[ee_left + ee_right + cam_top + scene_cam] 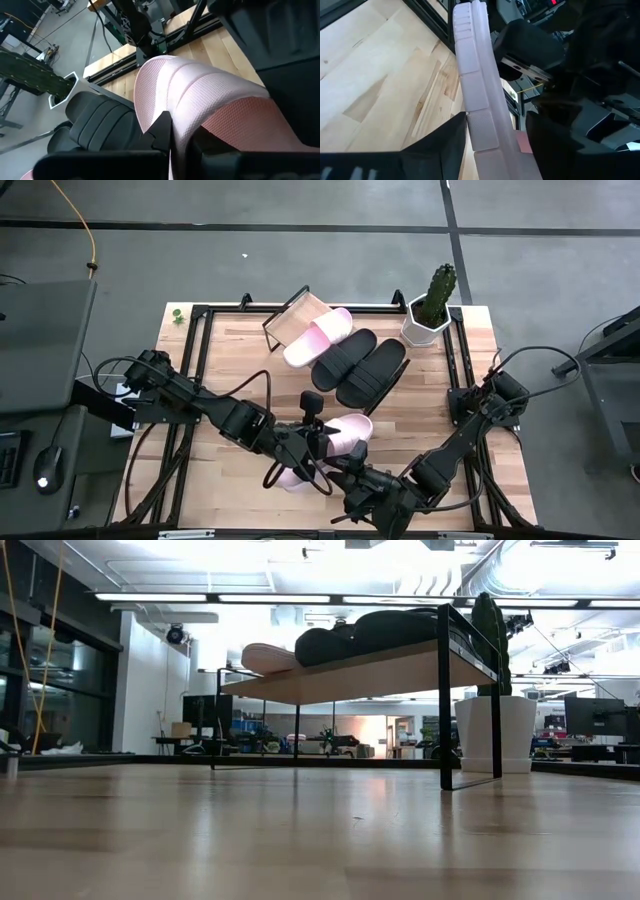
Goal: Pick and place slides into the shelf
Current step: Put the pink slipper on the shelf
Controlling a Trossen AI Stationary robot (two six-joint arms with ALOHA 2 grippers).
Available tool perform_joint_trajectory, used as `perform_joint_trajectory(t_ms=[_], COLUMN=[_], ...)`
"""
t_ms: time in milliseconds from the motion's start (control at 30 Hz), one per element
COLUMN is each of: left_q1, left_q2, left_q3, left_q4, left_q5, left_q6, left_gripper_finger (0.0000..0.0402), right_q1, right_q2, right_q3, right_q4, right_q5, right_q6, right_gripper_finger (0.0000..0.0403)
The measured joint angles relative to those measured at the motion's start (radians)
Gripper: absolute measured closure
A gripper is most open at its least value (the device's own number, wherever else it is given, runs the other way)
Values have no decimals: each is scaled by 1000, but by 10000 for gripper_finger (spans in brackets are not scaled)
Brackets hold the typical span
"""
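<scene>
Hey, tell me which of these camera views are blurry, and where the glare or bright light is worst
Low view: the near table is soft and out of focus, and ceiling strip lights blow out the top. Left wrist view: the left gripper's fingers sit blurred against the pink slide. Right wrist view: the slide's pale sole looks washed out, with dark shapes behind it smeared. High view: evenly lit, no strong glare.
</scene>
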Motion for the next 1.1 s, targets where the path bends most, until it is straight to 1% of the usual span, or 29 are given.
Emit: perform_joint_trajectory(t_ms=[67,167,400,700,1100], left_q1=[0,-7,-25,-26,-26], left_q2=[-1,-1,-2,3,3], left_q3=[7,49,112,117,118], left_q4=[-8,-36,-34,-102,-98], left_q5=[6,10,28,26,33], left_q6=[0,3,3,-47,-60], left_gripper_finger=[395,398,391,398,400], right_q1=[0,0,1,7,6], right_q2=[0,0,-1,0,1], right_q3=[0,1,3,2,1], right_q4=[-12,-18,-14,-22,-22], right_q5=[-5,-27,3,10,12], right_q6=[10,23,14,8,-51], right_gripper_finger=[213,214,214,214,214])
